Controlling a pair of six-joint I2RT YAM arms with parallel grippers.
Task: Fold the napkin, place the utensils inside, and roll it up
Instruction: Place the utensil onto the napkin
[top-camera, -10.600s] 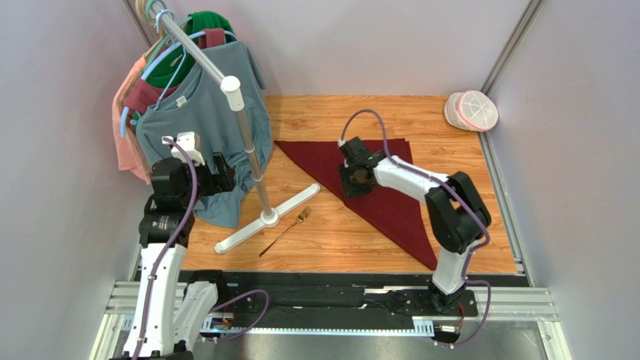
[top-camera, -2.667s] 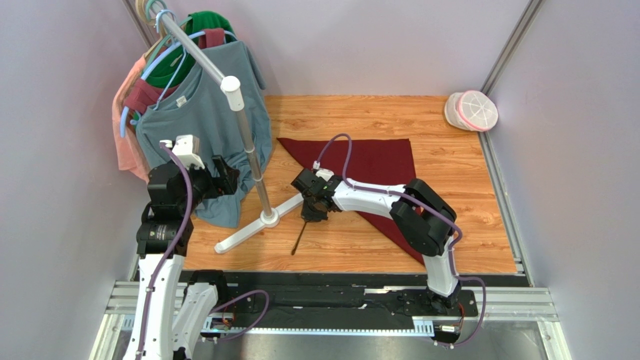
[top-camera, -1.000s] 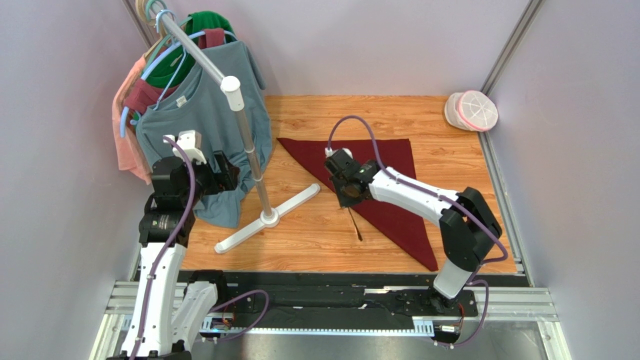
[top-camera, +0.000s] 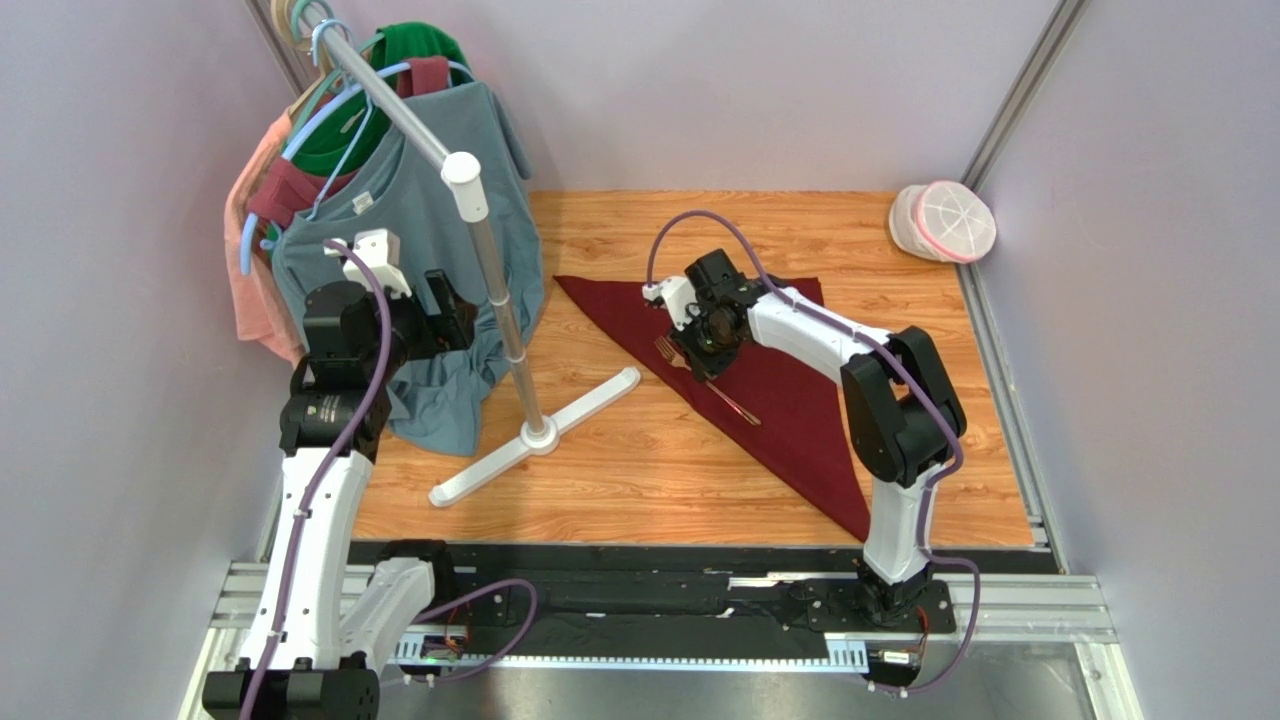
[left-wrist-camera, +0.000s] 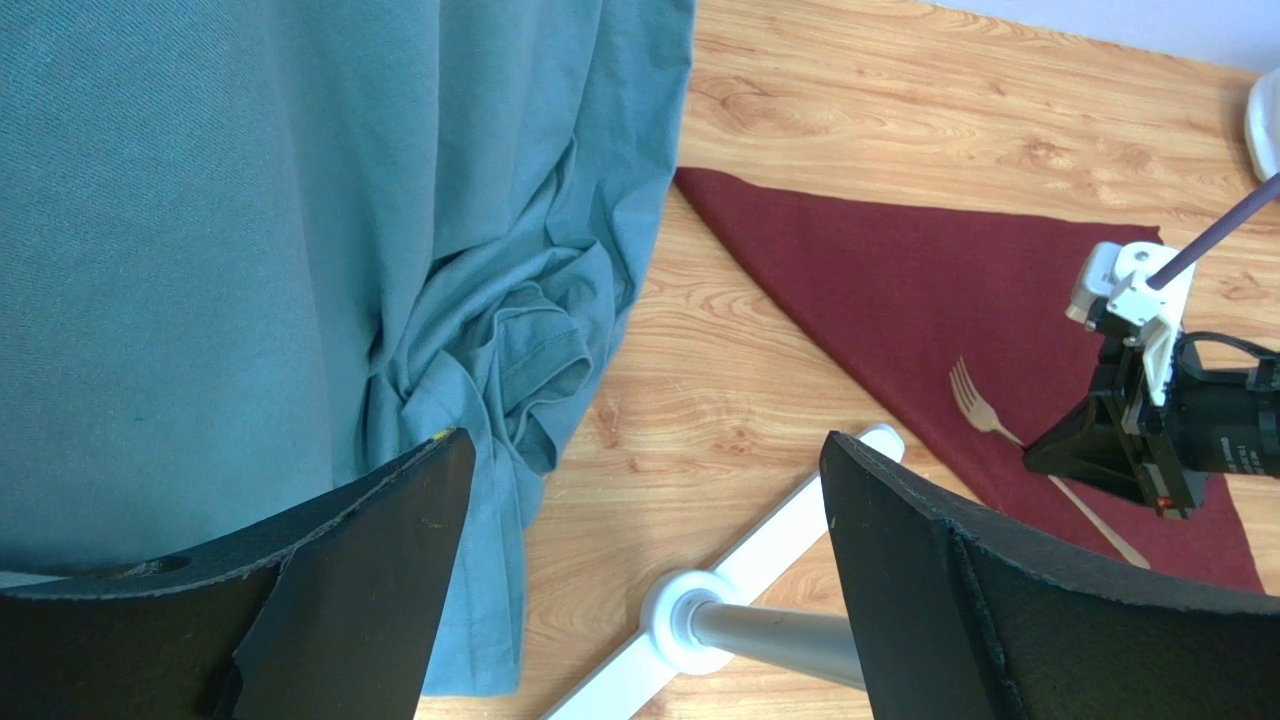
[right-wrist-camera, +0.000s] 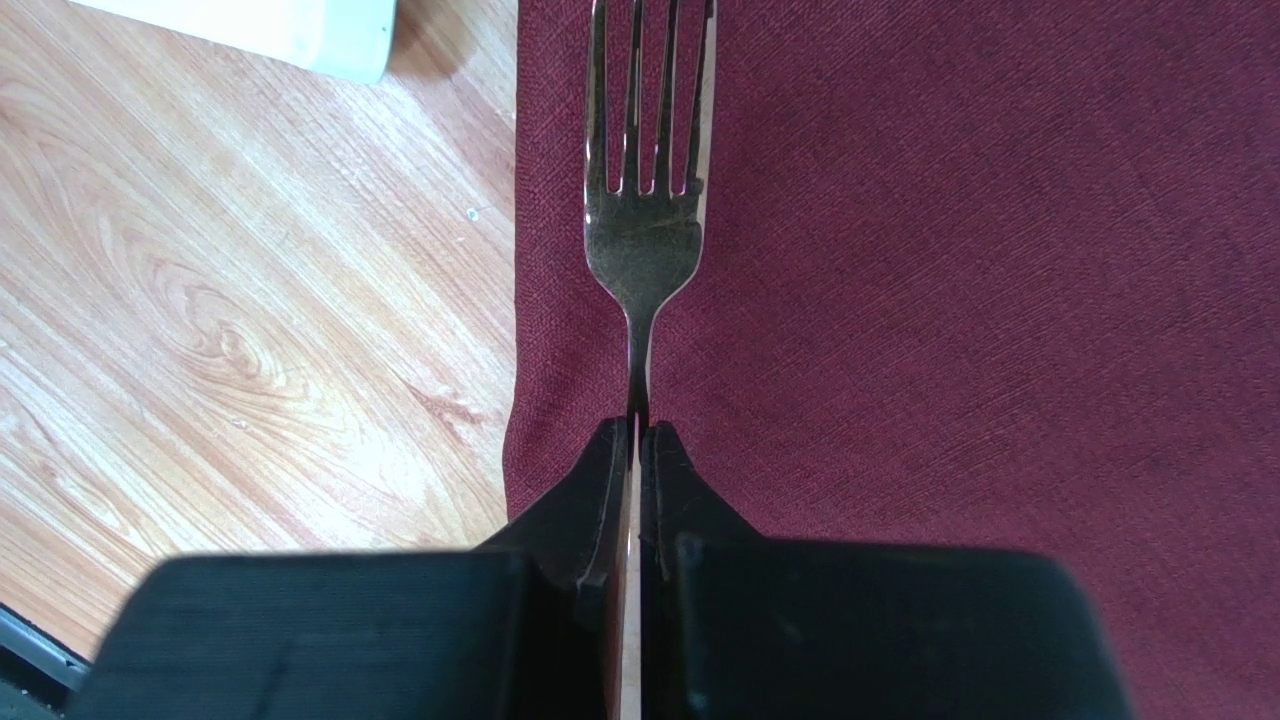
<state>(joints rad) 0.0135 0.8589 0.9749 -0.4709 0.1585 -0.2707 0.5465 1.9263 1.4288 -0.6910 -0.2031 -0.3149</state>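
Observation:
The dark red napkin (top-camera: 781, 375) lies folded into a triangle on the wooden table, also visible in the left wrist view (left-wrist-camera: 917, 270) and filling the right wrist view (right-wrist-camera: 977, 225). The metal fork (right-wrist-camera: 646, 225) points its tines away from me, just inside the napkin's left edge. My right gripper (right-wrist-camera: 637, 435) is shut on the fork's neck, low over the cloth (top-camera: 703, 353). The fork's handle (top-camera: 739, 407) sticks out behind it. My left gripper (left-wrist-camera: 639, 450) is open and holds nothing, raised beside the hanging shirts (top-camera: 451, 323).
A clothes rack stands at the left, with a white T-shaped base (top-camera: 534, 435) and a grey pole (top-camera: 504, 308). It carries a teal shirt (top-camera: 398, 255) and others. A white and pink container (top-camera: 944, 222) sits at the back right corner.
The fork has been picked up from the wood near the rack base. My right gripper carried it back over the napkin and in the last second turned it along the left edge. The left arm barely moved.

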